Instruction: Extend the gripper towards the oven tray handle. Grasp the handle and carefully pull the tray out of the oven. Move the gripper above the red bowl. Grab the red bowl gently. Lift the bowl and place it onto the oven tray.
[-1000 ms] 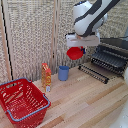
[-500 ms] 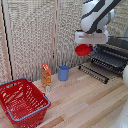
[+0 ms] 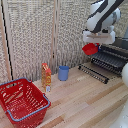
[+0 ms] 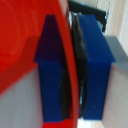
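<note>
Presently, item by item:

Gripper [image 3: 92,44]: clamped on the rim of the red bowl [image 3: 90,49]; the wrist view shows the rim pinched between the two blue fingers [image 4: 52,70], one each side of the wall.

Red bowl: airborne, hanging tilted below the gripper, clear of the wooden table [image 3: 85,102], just beside the near edge of the tray [image 3: 111,59] on the exterior view's left.

Tray: drawn out from the oven [image 3: 119,47] and bare; the slatted door panel [image 3: 93,72] lies open below it.

Change over the last second: the bowl has travelled level toward the exterior view's right. Judgement: pull-out and grasp are done; the carry is nearly finished. Remaining: bring the bowl over the bars, level it, lower, release. Risk: a tilted bowl held by one rim may slip or rock on the wires.

Other holdings, untouched: red wire basket [image 3: 22,100], blue cup [image 3: 63,73], orange bottle [image 3: 46,76]
</note>
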Controlling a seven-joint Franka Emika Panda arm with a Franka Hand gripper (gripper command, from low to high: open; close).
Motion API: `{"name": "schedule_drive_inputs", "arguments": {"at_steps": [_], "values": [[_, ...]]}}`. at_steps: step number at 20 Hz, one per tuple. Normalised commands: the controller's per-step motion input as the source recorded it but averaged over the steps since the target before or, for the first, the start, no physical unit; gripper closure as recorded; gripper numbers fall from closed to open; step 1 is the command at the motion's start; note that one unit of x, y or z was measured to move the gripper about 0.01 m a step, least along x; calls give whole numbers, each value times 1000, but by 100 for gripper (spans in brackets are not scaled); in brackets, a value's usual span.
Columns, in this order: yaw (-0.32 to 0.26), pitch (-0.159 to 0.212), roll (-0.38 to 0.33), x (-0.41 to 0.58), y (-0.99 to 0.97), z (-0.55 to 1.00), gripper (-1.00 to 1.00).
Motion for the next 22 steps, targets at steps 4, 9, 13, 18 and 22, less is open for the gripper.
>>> {"name": "schedule_drive_inputs", "arguments": {"at_steps": [4,9,13,18,22], "values": [[-211,0,0,61,-582,119,100],[-230,0,0,5,-542,117,100],[-200,0,3,0,-616,87,100],[-145,13,5,22,-585,9,100],[-38,29,0,26,-215,-165,100]]}}
